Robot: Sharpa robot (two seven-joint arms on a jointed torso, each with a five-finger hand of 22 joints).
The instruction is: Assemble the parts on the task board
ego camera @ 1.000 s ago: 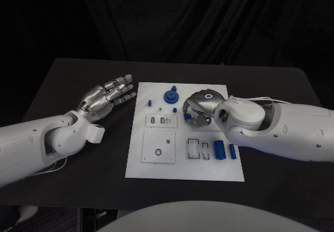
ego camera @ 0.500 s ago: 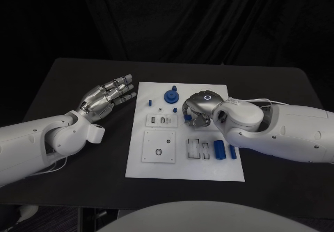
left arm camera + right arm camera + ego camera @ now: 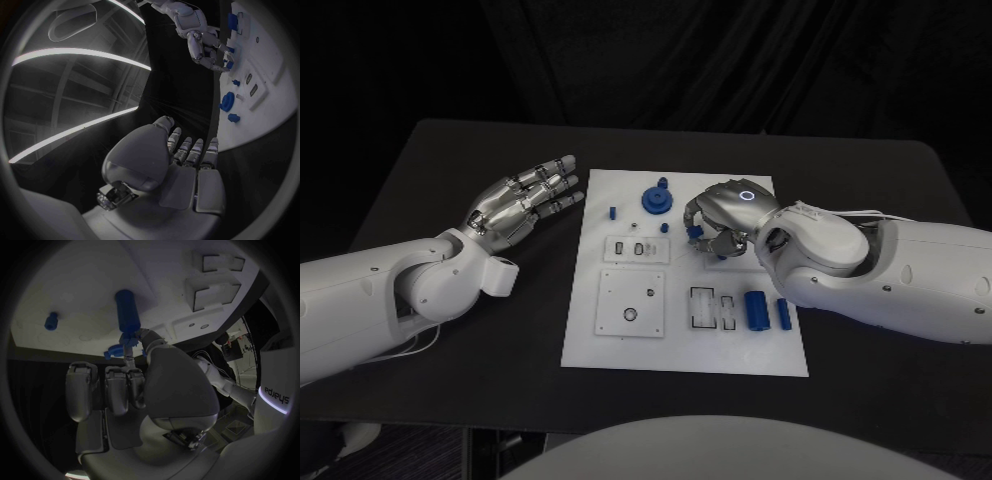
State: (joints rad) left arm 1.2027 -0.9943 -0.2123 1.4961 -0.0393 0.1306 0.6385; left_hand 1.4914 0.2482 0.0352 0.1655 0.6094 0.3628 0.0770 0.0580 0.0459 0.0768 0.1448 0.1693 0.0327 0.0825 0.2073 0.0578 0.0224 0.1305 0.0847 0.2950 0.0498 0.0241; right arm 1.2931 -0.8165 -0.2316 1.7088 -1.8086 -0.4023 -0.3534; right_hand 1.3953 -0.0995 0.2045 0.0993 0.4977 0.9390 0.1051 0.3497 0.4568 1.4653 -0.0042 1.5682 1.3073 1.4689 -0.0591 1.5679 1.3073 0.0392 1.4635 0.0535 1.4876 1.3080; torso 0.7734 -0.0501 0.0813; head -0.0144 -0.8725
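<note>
Starting at the fingertips: the right hand [image 3: 718, 222] has its fingers curled down over the far-right part of the task board [image 3: 682, 340], and from the right wrist camera it looks like the thumb and a finger are pinching a small blue part [image 3: 122, 348], a little ring or clip shape, hard to say exactly. So narrow grip, holding something small, I'd say. Just past those fingertips lies a blue cylinder [image 3: 125, 310], its long axis pointing straight away from the fingers, close to touching them.

The left hand [image 3: 519, 203] is nowhere near the action: fingers spread and mostly straight, holding nothing, over the black table [image 3: 459, 160] just off the board's left edge. The right hand is clearly the nearer one for anything happening next.

Further out on the board there's a round blue knob [image 3: 655, 198] near the far edge, a couple of small blue pegs [image 3: 612, 211], and two blue cylinders [image 3: 766, 311] lying side by side near the right edge, next to rectangular slots [image 3: 711, 308]. Board looks like matte white plastic with raised blocks and recessed pockets; parts are smooth blue plastic; hands are shiny silver metal
</note>
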